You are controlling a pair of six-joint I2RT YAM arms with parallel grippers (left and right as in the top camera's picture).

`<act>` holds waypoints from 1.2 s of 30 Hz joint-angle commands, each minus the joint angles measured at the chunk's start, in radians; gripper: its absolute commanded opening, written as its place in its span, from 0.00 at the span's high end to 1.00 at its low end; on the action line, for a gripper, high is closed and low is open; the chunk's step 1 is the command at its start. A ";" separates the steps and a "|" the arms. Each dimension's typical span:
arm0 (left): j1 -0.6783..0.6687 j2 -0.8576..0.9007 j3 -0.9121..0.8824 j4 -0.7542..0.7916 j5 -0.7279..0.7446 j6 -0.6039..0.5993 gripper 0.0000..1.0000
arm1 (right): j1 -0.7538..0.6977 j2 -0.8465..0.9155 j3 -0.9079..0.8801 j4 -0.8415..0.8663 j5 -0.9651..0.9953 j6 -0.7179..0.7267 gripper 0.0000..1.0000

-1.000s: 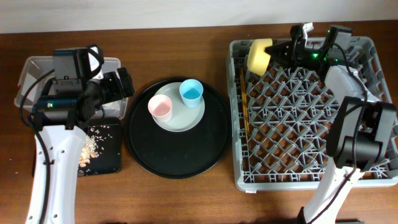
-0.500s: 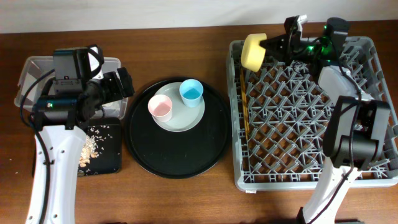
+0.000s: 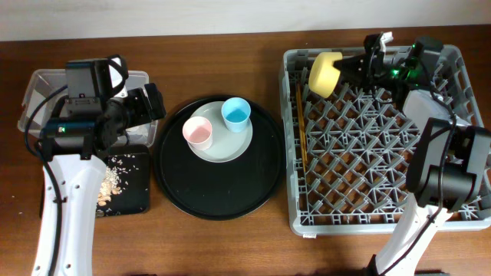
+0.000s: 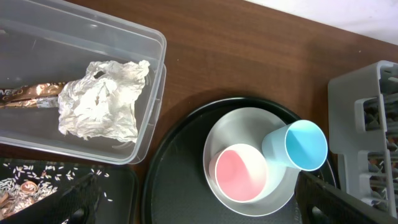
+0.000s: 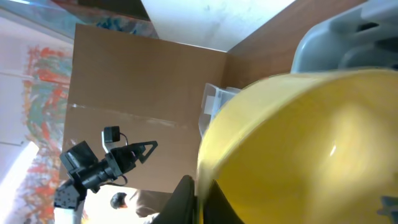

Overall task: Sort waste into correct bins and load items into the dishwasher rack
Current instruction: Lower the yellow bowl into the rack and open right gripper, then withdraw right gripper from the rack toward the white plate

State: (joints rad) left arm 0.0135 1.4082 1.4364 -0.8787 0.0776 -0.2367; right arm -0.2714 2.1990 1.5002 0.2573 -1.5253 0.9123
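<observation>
My right gripper is shut on the rim of the yellow bowl, holding it on edge over the far left corner of the grey dishwasher rack. The bowl fills the lower right of the right wrist view. Wooden chopsticks lie in the rack's left side. The pink cup and light blue cup stand on the pale plate; all three also show in the left wrist view. My left gripper is open over the clear box. The clear box holds the white napkin and gold-brown wrapper. Food scraps lie on the flat black tray.
The plate and cups rest on a large round black tray between the bins and the rack. My left arm stretches over the flat black tray. The wooden table runs along the front.
My right gripper swung the yellow bowl left and up, then back right and lower over the rack's far left corner. The left arm has not moved.
</observation>
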 commanded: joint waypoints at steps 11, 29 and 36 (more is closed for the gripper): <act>0.003 -0.003 0.012 0.002 0.000 -0.002 0.01 | -0.119 0.014 -0.012 0.001 -0.027 -0.014 0.39; 0.003 -0.003 0.012 0.002 0.000 -0.002 0.01 | -0.220 -0.235 -0.011 0.007 0.073 0.015 0.50; 0.003 -0.003 0.012 0.002 0.000 -0.002 0.01 | 0.011 -0.482 -0.011 -0.325 0.447 -0.185 0.50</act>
State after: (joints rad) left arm 0.0135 1.4082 1.4364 -0.8787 0.0776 -0.2367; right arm -0.3679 1.8172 1.4891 0.0708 -1.3281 0.8810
